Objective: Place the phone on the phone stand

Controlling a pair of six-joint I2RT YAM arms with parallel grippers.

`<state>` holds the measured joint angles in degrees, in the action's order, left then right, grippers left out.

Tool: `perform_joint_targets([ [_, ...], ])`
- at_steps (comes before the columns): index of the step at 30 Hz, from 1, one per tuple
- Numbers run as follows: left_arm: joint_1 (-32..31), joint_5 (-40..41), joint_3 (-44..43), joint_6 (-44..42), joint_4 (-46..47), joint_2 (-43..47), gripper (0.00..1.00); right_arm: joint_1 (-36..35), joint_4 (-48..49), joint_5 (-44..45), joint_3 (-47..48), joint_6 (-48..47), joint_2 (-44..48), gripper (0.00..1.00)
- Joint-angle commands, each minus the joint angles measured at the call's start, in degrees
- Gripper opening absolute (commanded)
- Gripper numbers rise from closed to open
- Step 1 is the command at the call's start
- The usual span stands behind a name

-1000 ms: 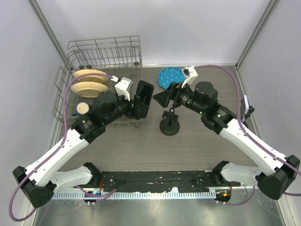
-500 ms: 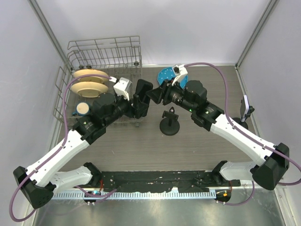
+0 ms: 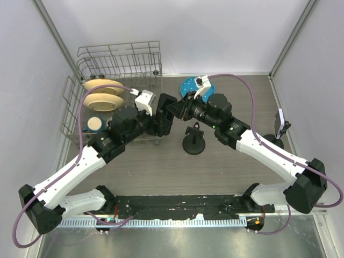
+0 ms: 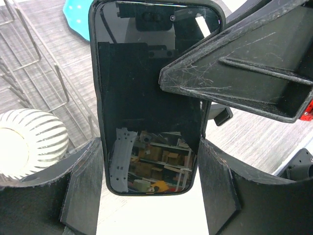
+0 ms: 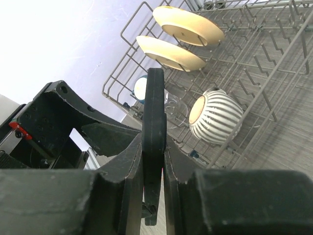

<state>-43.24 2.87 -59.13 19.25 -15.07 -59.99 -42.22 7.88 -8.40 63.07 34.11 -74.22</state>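
The phone (image 3: 165,109) hung in the air over the far half of the table (image 3: 161,172), just off the right side of the dish rack (image 3: 119,52), and both arms had hold of it at once. The left gripper (image 3: 160,122) clasped it by the two long edges near one end, its fingers set as wide as the phone itself. The right gripper (image 3: 178,109) pinched it from the other side, jaws drawn narrow across the thin body, one finger on each flat face. The phone stand (image 3: 194,141) stood bare on the table just beside the pair, towards the near edge, touching nothing. To my eye the phone was a stiff, fairly light slab. Its glass looked slick and would likely crack in a fall. I judged a firm pinch on the faces safest, kept clear of whichever edge must seat in the stand.
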Motion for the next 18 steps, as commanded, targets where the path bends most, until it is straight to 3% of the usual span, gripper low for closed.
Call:
perform_joint_targets([
  [1, -1.0, -7.2, -2.4, -0.8, 5.5, 1.8, 0.65, 0.0, 1.8, 0.6, -2.2, -3.4, 5.2, 0.01],
  [2, -1.0, -9.6, -1.9, -1.1, 6.0, 2.5, 0.75, 0.1, 1.0, 0.6, -2.5, -4.4, 6.1, 0.01],
  [3, -1.1, -11.1, -1.3, -1.5, 7.7, 3.2, 0.93, 0.5, -0.5, 0.1, -3.3, -5.2, 7.1, 0.01],
  [4, -1.1, -12.2, 0.0, -1.9, 8.6, 4.8, 1.00, 0.7, -1.1, -0.3, -3.8, -6.8, 8.9, 0.01],
  [8, -1.0, -17.8, 0.7, -3.3, 10.7, 6.8, 1.00, 3.5, -4.7, -5.3, -6.3, -10.2, 13.6, 0.01],
  [13, -1.0, -24.8, 0.2, -3.9, 10.4, 7.3, 0.98, 10.4, -5.9, -21.4, -10.2, -13.0, 18.9, 0.01],
  [18, -0.4, -31.3, 0.7, -2.1, 12.6, 6.9, 0.98, 11.1, -4.6, -35.3, -12.7, -17.8, 23.5, 0.01],
])
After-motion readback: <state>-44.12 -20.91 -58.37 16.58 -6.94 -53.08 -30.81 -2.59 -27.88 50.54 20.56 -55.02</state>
